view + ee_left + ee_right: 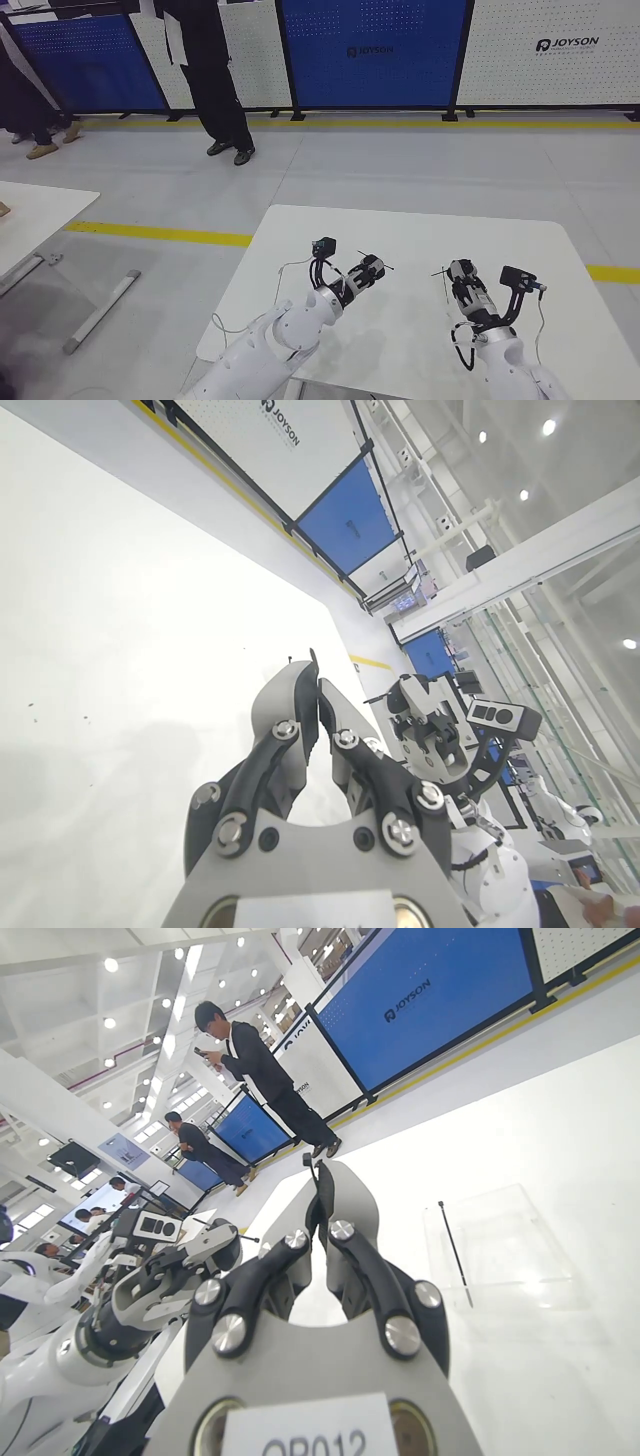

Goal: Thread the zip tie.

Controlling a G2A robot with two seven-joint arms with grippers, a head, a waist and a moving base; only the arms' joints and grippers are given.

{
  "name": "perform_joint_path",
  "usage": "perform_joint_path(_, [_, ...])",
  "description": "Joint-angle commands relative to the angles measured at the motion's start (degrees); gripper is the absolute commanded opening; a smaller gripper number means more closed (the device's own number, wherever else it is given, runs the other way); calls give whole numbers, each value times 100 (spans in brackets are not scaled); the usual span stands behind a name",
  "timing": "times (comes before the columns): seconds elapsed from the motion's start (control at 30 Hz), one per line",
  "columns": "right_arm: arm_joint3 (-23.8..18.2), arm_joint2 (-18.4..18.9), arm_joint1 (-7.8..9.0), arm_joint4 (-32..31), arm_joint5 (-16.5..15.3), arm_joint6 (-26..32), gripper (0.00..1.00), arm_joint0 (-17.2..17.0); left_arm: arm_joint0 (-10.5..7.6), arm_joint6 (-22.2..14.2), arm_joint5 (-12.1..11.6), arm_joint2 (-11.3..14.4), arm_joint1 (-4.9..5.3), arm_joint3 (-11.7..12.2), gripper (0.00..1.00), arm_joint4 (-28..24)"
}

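Clamping zip tie [307, 1159] in right tool [321, 1180], head protruding past tips; left tool [316, 676] pinched on black strip [313, 656], well apart over desk [450, 230], strip's long axis aimed roughly toward right tool.

zip tie [307, 1160] black | tabletop [420, 240] white | tray [500, 1228] clear | floor stripe [150, 233] yellow | panels [370, 50] blue, others white with dots

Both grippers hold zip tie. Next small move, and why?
Probably ease the left gripper toward the right gripper, aiming its zip tie tip at the zip tie head. Both are shut; the head sticks out of the right one, the tip out of the left, with a gap between them in the top view.
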Motion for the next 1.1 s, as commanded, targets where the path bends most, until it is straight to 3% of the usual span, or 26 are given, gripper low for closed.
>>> perform_joint_path(0.0, [0, 0, 0, 0, 0, 0, 0, 0, 3, -7, -3, -4, 2, -3, 0, -2])
perform_joint_path(0.1, [-13, -4, -3, 23, -19, 1, 0, -2, 3, -7, -3, -4, 2, -3, 0, -2])
perform_joint_path(0.23, [-168, -138, -69, 322, -333, -42, 0, 37, 3, -7, -3, -4, 2, -3, 0, -2])
perform_joint_path(0.47, [-82, -587, -207, 120, -4, 111, 0, 335, 3, -7, -3, -4, 2, -3, 0, -2])
perform_joint_path(0.87, [-40, -577, -228, 113, -14, 55, 0, 348, 20, 48, -9, -11, -13, -10, 0, -32])
perform_joint_path(1.07, [432, -850, -351, 4, -82, -138, 0, 672, 5, 35, -12, 13, -34, -21, 0, -44])
